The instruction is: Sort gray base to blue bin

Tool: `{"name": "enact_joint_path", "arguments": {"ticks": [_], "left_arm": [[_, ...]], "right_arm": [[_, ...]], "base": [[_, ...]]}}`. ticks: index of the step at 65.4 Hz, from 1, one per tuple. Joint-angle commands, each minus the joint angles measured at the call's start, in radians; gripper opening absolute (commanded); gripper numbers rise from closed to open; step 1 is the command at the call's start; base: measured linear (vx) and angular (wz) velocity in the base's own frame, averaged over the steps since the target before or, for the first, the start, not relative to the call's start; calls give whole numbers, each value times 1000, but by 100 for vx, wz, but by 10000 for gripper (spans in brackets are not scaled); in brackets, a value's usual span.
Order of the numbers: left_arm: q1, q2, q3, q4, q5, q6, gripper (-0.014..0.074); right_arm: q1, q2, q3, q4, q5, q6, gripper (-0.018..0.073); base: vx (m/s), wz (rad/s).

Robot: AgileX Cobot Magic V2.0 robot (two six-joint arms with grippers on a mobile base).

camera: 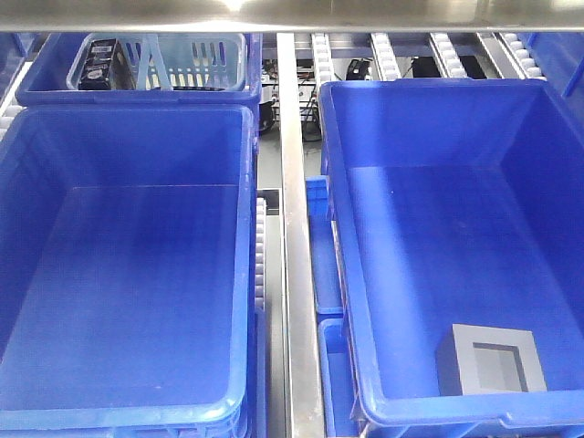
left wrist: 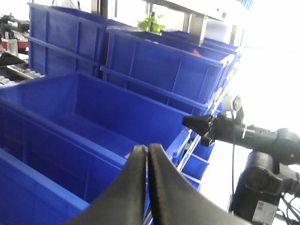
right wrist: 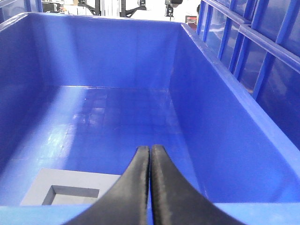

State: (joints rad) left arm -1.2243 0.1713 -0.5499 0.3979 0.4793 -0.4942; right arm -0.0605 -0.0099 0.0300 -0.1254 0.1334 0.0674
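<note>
- The gray base [camera: 491, 361] lies flat on the floor of the right-hand blue bin [camera: 339, 182], in the near corner, recessed window facing up; nothing grips it.
- Right gripper [right wrist: 150, 152]: fingers pressed together, empty, poised over the bin's near rim with the base just below and to its left. Judged to be clear of the deposit.
- Left gripper [left wrist: 148, 151]: fingers likewise closed on nothing, held above the left bin's [camera: 137, 119] edge, out of the working area.
- A pale-blue slotted basket [camera: 196, 59] and a black item [camera: 99, 64] sit in a far bin, untouched.
- Assessment: sorting appears complete.
</note>
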Motion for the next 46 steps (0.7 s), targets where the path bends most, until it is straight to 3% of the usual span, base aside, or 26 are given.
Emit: {"name": "enact_joint_path", "arguments": {"ticks": [1,37,46], "left_arm": [[-5,11,-20,4,-65,-7,-6],[-5,11,-20,4,-70,-7,-6],[7,0,-20,53,-44,43,-6]], "right_arm": [[-1,-15,14,-9,-76,-6,-9],[-1,-15,14,-9,-76,-6,-9],[-1,-15,14,-9,-76,-6,-9]], "base": [[0,0],[0,0],[0,0]]}}
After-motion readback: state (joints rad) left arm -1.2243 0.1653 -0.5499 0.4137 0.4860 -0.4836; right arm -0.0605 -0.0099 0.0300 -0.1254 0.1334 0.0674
